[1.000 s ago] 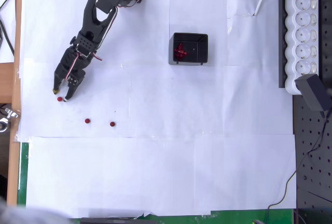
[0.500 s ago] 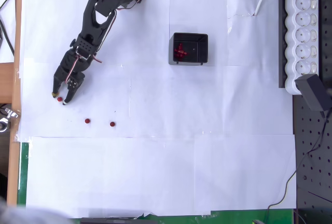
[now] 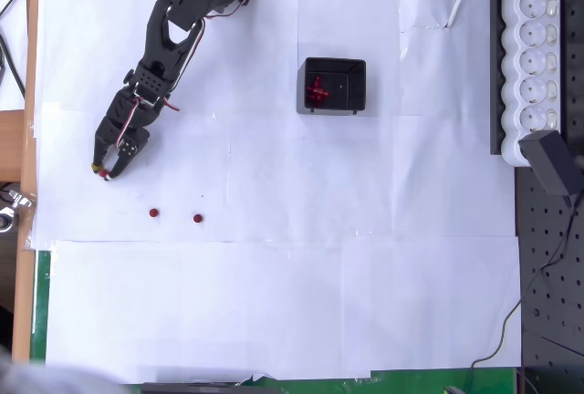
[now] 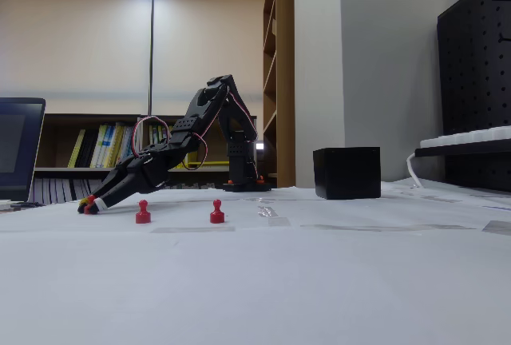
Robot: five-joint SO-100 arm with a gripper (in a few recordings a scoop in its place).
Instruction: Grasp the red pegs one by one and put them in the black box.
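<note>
White paper (image 3: 274,303); jaws (image 3: 104,171) clamp red peg (image 4: 90,200).

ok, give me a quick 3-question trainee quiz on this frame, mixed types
1. True or false: the tool is over the black box.
2. How many red pegs lie loose on the paper, apart from the tool? A) one B) two C) four
3. Fill in: the pegs already dropped off sit inside the ____.

Key:
1. False. In the overhead view it is down at the paper's left edge, closed on a peg.
2. B: one peg and another.
3. Box, at its left side.
</note>
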